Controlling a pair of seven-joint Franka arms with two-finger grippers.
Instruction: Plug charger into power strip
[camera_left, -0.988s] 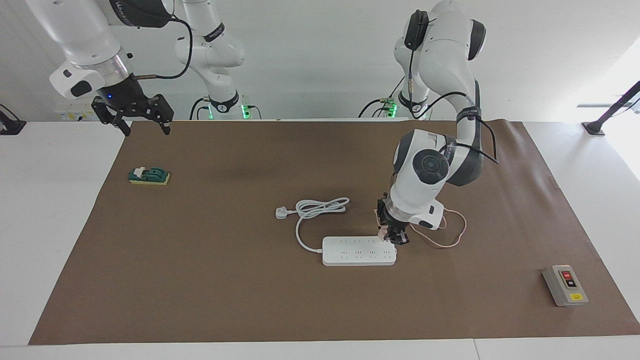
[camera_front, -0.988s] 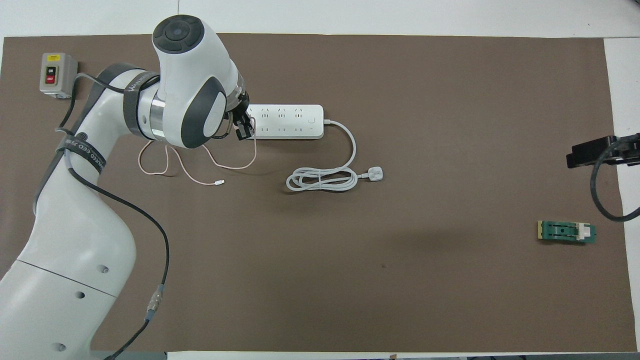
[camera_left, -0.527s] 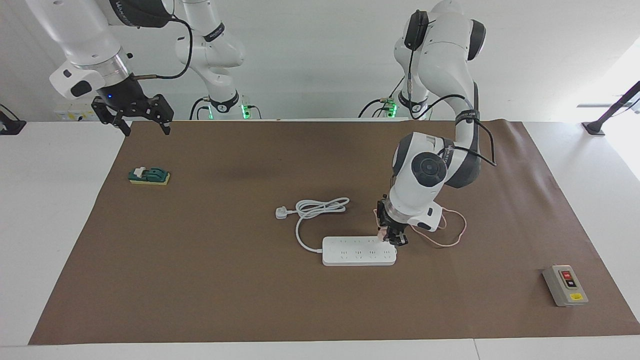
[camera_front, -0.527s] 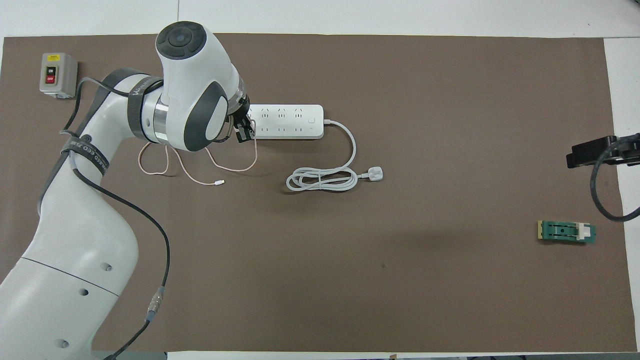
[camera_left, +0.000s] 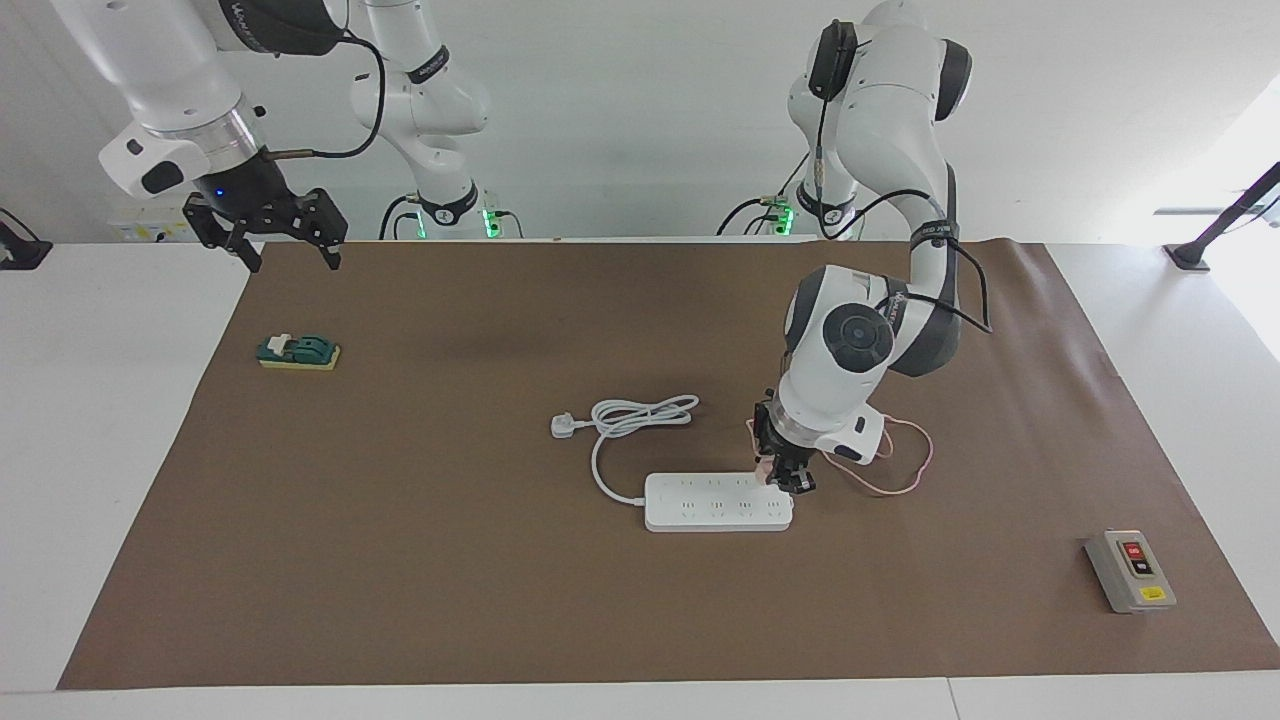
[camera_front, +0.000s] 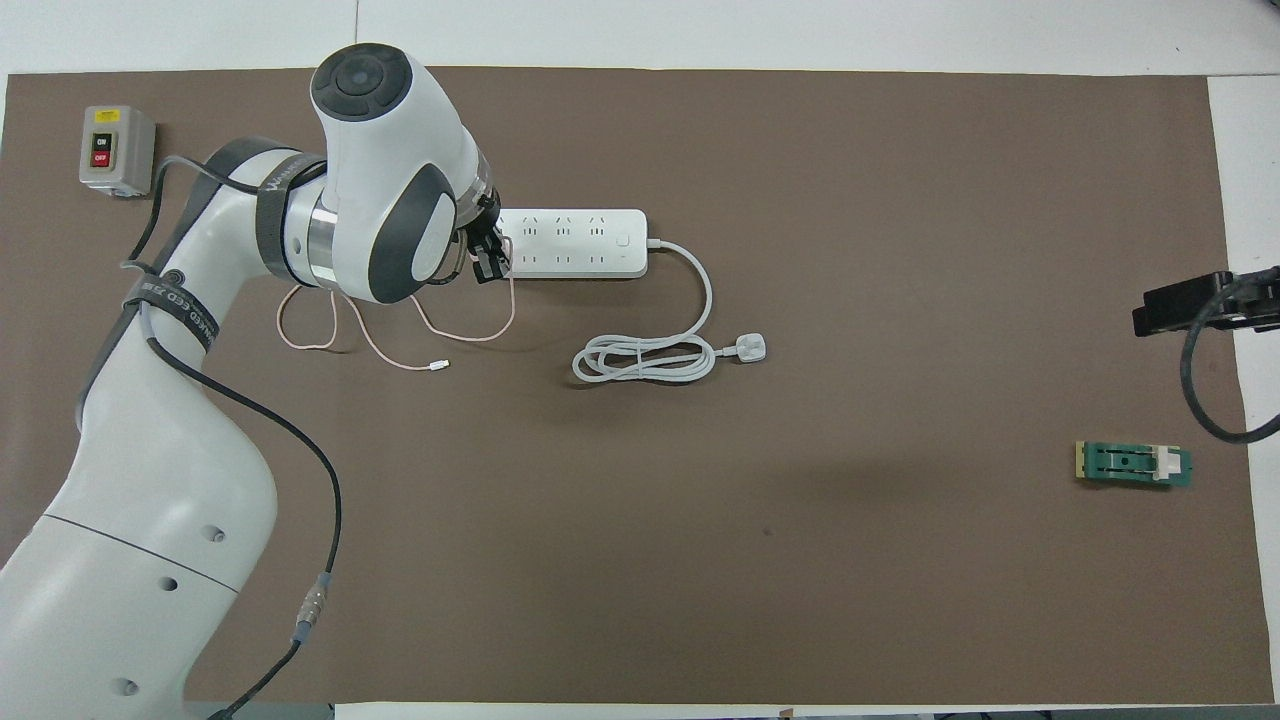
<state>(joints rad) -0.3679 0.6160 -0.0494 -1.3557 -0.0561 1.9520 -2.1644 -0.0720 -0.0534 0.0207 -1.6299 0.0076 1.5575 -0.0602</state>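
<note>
The white power strip (camera_left: 715, 502) (camera_front: 575, 243) lies flat mid-table. My left gripper (camera_left: 786, 478) (camera_front: 488, 262) points down over the strip's end toward the left arm's side, shut on the pale pink charger (camera_left: 763, 466). Only a pink sliver of the charger shows between the fingers, right at the strip's last sockets. I cannot see its prongs. Its thin pink cable (camera_left: 905, 468) (camera_front: 400, 345) loops on the mat nearer the robots. My right gripper (camera_left: 275, 240) (camera_front: 1185, 305) waits open, raised over the mat's corner at the right arm's end.
The strip's thick white cord coils to a white plug (camera_left: 565, 425) (camera_front: 750, 347) nearer the robots. A grey box with red and black buttons (camera_left: 1130, 570) (camera_front: 115, 150) sits farther out at the left arm's end. A green part on a yellow block (camera_left: 298, 352) (camera_front: 1133, 464) lies below the right gripper.
The left arm's wrist has stayed still over the strip's end, keeping its hold on the charger. The right arm has not moved.
</note>
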